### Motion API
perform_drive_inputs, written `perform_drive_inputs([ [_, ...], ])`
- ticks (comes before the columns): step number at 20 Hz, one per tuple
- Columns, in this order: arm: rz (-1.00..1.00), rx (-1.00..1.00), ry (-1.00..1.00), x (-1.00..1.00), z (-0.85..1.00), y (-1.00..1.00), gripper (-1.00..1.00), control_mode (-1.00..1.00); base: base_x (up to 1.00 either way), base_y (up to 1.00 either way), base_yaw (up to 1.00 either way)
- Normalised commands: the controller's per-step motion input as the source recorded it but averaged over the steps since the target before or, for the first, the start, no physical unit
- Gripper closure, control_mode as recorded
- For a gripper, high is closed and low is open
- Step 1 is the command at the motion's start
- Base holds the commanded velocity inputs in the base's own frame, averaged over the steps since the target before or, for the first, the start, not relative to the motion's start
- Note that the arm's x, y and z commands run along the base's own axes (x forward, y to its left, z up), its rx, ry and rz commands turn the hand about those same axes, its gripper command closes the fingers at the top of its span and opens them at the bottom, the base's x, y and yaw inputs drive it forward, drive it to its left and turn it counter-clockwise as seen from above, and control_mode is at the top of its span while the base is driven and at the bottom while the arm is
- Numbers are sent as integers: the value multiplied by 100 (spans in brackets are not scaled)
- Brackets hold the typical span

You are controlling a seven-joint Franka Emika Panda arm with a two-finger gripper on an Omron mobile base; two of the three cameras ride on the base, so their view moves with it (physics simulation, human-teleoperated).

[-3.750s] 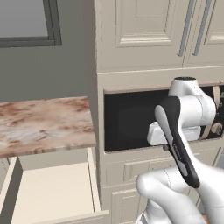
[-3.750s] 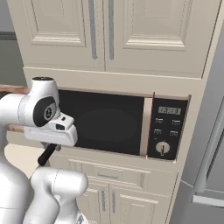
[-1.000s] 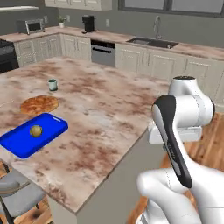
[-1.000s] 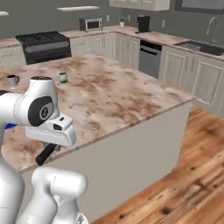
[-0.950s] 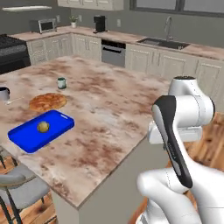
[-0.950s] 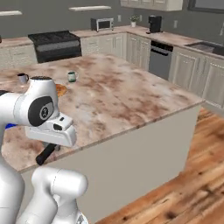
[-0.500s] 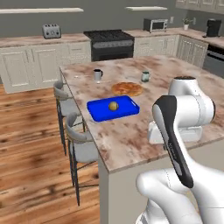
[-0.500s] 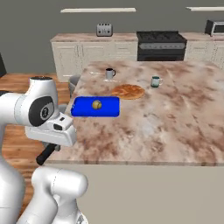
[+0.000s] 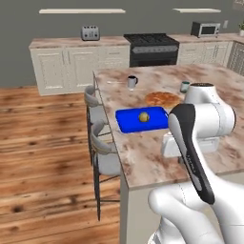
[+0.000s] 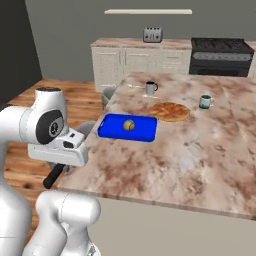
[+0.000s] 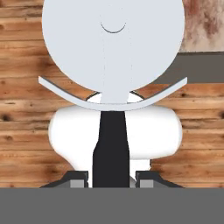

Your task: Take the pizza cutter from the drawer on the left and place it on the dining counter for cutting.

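gripper [image 11: 112, 181]: closed on pizza cutter [image 11: 112, 83] | handle held, wheel pointing outward | dining counter [image 10: 200, 160]: just beside, slab ahead, slightly lower

Even, flat light — slightly soft

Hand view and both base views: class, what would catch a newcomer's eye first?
In the hand view, the pizza cutter looms large, its black handle between the gripper fingertips. On the dining counter, a bright blue tray with a small yellow ball stands out, a pizza beyond it.
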Motion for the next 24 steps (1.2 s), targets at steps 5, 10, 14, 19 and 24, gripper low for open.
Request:
perform_drive_inputs([
  [5,0,0,0,0,0,0,100,100,-19,79,-2],
  [10,0,0,0,0,0,0,100,100,-14,100,-10],
  [14,0,0,0,0,0,0,100,100,0,100,-32],
  [19,0,0,0,0,0,0,100,100,0,89,-64],
  [24,0,0,0,0,0,0,100,100,1,64,-80],
])
